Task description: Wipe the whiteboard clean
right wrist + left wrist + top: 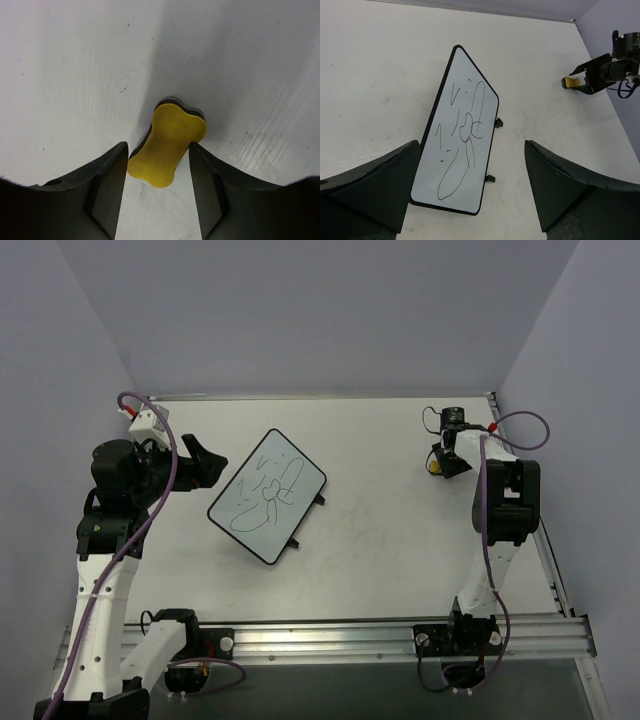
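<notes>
Upper right, the right gripper [157, 146] straddles the eraser [170, 135], fingers apart, seemingly ready to pinch; the left gripper [471, 142] gapes facing the whiteboard [450, 167].

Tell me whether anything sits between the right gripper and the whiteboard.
Nothing visible does. Only bare table lies between the right gripper, fingers either side of the yellow eraser, and the whiteboard; the left gripper is beyond it.
</notes>
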Controlling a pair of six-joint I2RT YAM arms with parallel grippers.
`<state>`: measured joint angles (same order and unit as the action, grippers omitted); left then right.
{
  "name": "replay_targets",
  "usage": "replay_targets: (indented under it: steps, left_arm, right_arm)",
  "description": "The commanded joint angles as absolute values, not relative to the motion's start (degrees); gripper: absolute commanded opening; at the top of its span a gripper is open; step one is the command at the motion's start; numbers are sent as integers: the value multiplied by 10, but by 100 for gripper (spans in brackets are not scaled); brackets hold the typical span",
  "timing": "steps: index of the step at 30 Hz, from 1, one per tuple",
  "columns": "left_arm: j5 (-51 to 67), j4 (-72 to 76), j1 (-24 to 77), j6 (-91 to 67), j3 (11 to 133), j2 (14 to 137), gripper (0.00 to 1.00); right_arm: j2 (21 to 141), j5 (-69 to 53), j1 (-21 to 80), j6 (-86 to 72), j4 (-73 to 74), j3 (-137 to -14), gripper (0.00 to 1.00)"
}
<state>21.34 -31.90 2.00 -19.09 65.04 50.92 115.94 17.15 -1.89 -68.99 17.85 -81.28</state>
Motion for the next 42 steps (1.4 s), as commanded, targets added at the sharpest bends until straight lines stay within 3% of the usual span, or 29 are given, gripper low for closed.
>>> replay_targets:
  steps: [1,17,42]
  left_arm:
    - [227,-287,16,-194,649,505,94]
    - [231,-285,14,-195,649,506,94]
    - [233,-284,14,-196,647,509,94]
  right_arm:
    - [1160,200,-25,-693,221,-827,48]
    - [1174,199,-25,-700,260,-868,54]
    - [1223,169,-29,-748,297,-918,54]
